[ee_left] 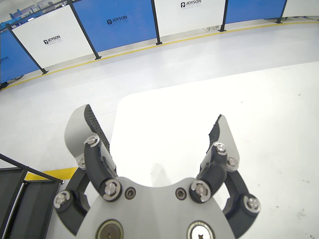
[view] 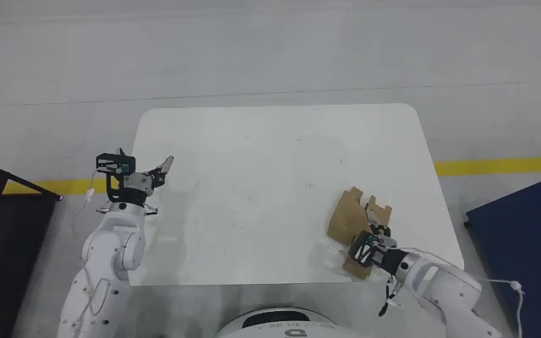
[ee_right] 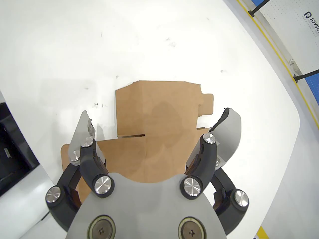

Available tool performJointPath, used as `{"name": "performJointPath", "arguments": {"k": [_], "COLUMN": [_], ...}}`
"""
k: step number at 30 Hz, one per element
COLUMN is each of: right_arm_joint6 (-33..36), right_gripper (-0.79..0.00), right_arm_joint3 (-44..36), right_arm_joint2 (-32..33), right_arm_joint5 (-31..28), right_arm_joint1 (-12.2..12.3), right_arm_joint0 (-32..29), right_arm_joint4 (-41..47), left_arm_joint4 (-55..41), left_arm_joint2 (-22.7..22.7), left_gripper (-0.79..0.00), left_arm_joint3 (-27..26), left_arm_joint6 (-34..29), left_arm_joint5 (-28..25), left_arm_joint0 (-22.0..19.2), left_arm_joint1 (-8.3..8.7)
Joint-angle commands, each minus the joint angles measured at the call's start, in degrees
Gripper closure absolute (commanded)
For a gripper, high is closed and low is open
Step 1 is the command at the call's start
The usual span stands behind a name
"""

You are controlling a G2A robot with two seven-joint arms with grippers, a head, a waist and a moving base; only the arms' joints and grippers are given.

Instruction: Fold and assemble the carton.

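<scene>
Right hand [ee_right: 155, 114], spread wide, is hovering just above the flat brown cardboard carton [ee_right: 159, 95], far nearer it than the equally wide left hand [ee_left: 153, 118] hanging well apart.

The left pincer [ee_left: 153, 115] and right pincer [ee_right: 155, 113] share silver fingers [ee_left: 74, 135], black ribbed pads [ee_left: 96, 125], black curved links [ee_left: 92, 165] and a silver plate [ee_left: 154, 212] with round screws [ee_left: 112, 189]; behind them, rounded glossy white arms [view: 114, 249] trail thin white cables [view: 89, 194].
</scene>
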Motion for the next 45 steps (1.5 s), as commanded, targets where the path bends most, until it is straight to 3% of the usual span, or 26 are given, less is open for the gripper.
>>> {"name": "performJointPath", "arguments": {"k": [1, 12, 17, 19, 20, 21, 22, 26, 34, 37, 41, 45], "right_arm_joint6": [0.81, 5.01, 5.88, 5.62, 5.52, 5.63, 5.79, 6.47, 7.48, 9.94, 11.29, 11.80], "right_gripper": [-0.785, -0.785, -0.763, -0.628, -0.453, -0.366, -0.339, -0.095, -0.148, -0.052, -0.071, -0.142], "right_arm_joint3": [-0.03, -1.91, -1.78, -1.79, -1.77, -1.94, -2.05, -2.94, -3.17, -3.11, -1.53, 0.45], "right_arm_joint2": [-0.16, 7.10, 7.18, 6.89, 6.95, 7.03, 7.07, 7.13, 7.27, 7.11, 5.10, 3.53], "right_arm_joint5": [0.85, 5.18, 4.91, 3.39, 3.09, 2.86, 2.79, 3.43, 3.28, 6.36, 8.51, 9.20], "right_arm_joint1": [0.09, 0.62, 0.64, 0.74, 0.76, 0.82, 0.86, 0.96, 1.10, 1.02, 0.97, 0.85], "right_arm_joint0": [-0.45, -3.91, -3.78, -3.68, -3.62, -3.62, -3.71, -4.54, -6.00, -5.38, -4.11, -1.82], "right_arm_joint4": [-2.56, -8.68, -9.10, -9.58, -9.54, -10.19, -10.89, -13.96, -18.02, -21.00, -25.26, -26.01], "left_arm_joint4": [0.00, 0.00, 0.00, 0.00, 0.00, 0.00, 0.00, 0.00, 0.00, 0.00, 0.00, 0.00], "left_arm_joint2": [0.00, 0.00, 0.00, 0.00, 0.00, 0.00, 0.00, 0.00, 0.00, 0.00, 0.00, 0.00], "left_gripper": [-0.785, -0.785, -0.785, -0.785, -0.785, -0.785, -0.785, -0.785, -0.785, -0.785, -0.785, -0.785], "left_arm_joint3": [0.00, 0.00, 0.00, 0.00, 0.00, 0.00, 0.00, 0.00, 0.00, 0.00, 0.00, 0.00], "left_arm_joint6": [0.00, 0.00, 0.00, 0.00, 0.00, 0.00, 0.00, 0.00, 0.00, 0.00, 0.00, 0.00], "left_arm_joint5": [0.00, 0.00, 0.00, 0.00, 0.00, 0.00, 0.00, 0.00, 0.00, 0.00, 0.00, 0.00], "left_arm_joint0": [0.00, 0.00, 0.00, 0.00, 0.00, 0.00, 0.00, 0.00, 0.00, 0.00, 0.00, 0.00], "left_arm_joint1": [0.00, 0.00, 0.00, 0.00, 0.00, 0.00, 0.00, 0.00, 0.00, 0.00, 0.00, 0.00]}}
